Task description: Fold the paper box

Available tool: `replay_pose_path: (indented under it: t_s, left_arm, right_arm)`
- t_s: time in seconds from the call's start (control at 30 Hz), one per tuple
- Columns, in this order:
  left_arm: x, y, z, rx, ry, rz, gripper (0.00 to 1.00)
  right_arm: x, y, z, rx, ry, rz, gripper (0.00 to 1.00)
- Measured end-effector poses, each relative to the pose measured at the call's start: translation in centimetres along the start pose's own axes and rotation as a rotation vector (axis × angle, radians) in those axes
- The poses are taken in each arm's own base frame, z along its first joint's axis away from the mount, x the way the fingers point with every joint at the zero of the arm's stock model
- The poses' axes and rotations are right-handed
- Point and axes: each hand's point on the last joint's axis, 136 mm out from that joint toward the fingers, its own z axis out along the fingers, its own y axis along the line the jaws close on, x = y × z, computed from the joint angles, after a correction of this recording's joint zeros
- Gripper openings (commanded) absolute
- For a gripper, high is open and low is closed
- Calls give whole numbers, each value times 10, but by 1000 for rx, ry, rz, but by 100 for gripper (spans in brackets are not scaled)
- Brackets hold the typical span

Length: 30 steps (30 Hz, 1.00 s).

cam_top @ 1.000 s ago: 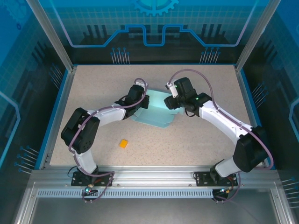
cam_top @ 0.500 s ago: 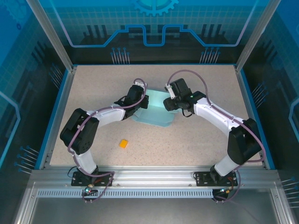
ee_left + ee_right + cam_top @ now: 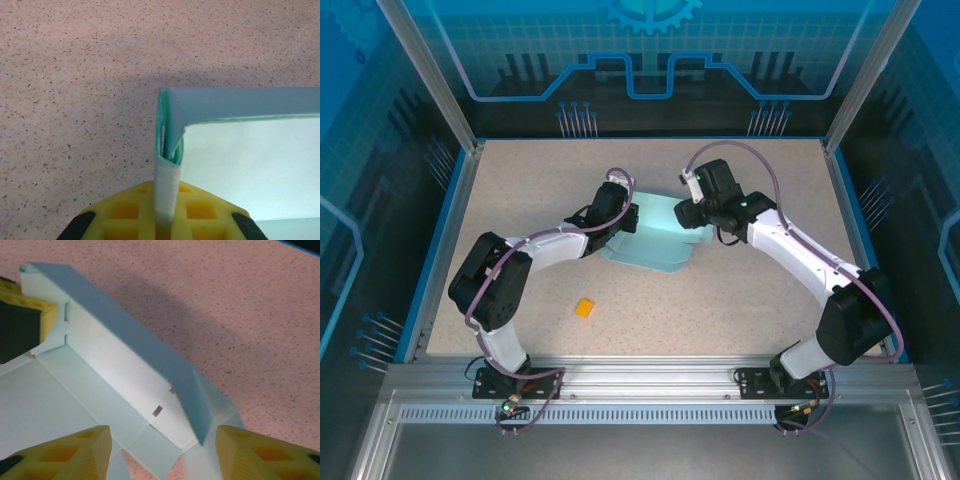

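- A small orange block [image 3: 584, 307] lies alone on the near part of the desk [image 3: 740, 300], well apart from the card. It is too small to make out its faces.
- The desk is a pinkish, speckled, stone-like surface inside a blue rim.
- The paper box [image 3: 655, 245] sits near the desk's middle. It is thin, pale light-blue card, half formed, and its far corners are hidden under the two wrists.
- Left pincer [image 3: 623, 216]: in its wrist view the yellow waffle-patterned fingers [image 3: 200, 212] are cut off by the bottom edge. The left pincer [image 3: 165, 200] is pressed together, pinching an upright folded edge of the paper box [image 3: 240, 150], where several card layers stack.
- Right pincer [image 3: 688, 214]: in its wrist view only the two yellow tips show. The right pincer [image 3: 162, 440] is spread wide over a raised long wall of the paper box [image 3: 115, 365], which has creases and small slits. Whether either tip touches the card cannot be told.
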Motion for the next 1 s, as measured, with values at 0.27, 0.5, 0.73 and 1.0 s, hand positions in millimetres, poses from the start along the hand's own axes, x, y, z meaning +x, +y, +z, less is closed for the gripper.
replay_pose_path:
  t_s: [0.27, 0.5, 0.73, 1.0]
  left_arm:
    - [0, 0, 0, 0, 0, -7, 1]
    - [0, 0, 0, 0, 0, -7, 1]
    - [0, 0, 0, 0, 0, -7, 1]
    - [1, 7, 0, -30, 5, -8, 1]
  right_arm:
    - [-2, -6, 24, 2, 47, 8, 54]
    - [11, 4, 38, -44, 101, 11, 48]
    - [11, 23, 41, -117, 102, 63, 45]
    - [6, 35, 54, -181, 57, 182, 44]
